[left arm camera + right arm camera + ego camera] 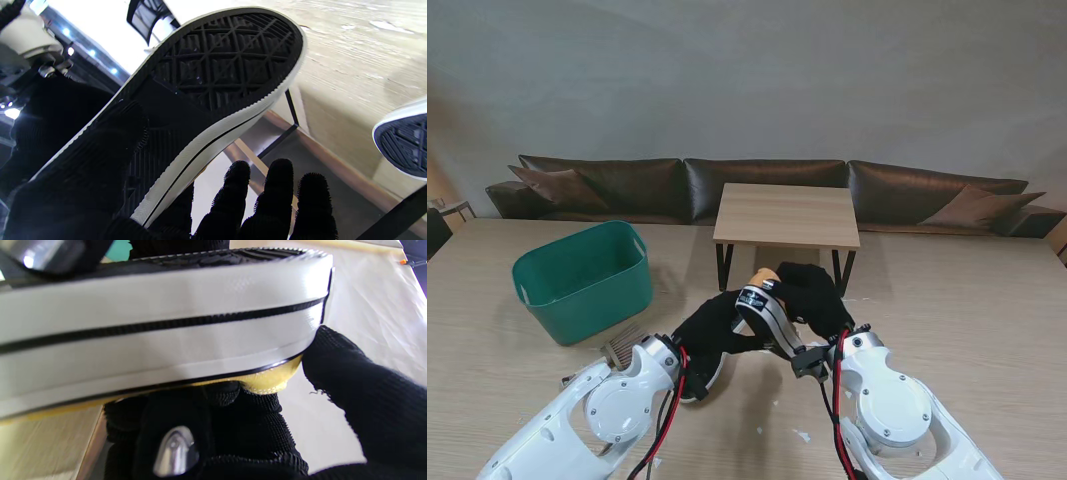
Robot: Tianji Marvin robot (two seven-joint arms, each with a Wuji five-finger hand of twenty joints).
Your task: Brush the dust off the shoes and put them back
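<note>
Shoe held up between both hands, above the table, in front of the small wooden table.

Nearest me: left hand (712,330) rests against the shoe (213,76) at the sole's narrow end, fingers not yet closed on it; right hand (812,290) pinches the yellow upper and white sidewall at the other end. A brush (622,350) seems to lie beside the left forearm, partly hidden. Farther left, green basket (582,280); second shoe (403,146) by the hands. Risk: the shoe slipping if one hand lets go for the brush, as the right grip looks shallow.
</note>
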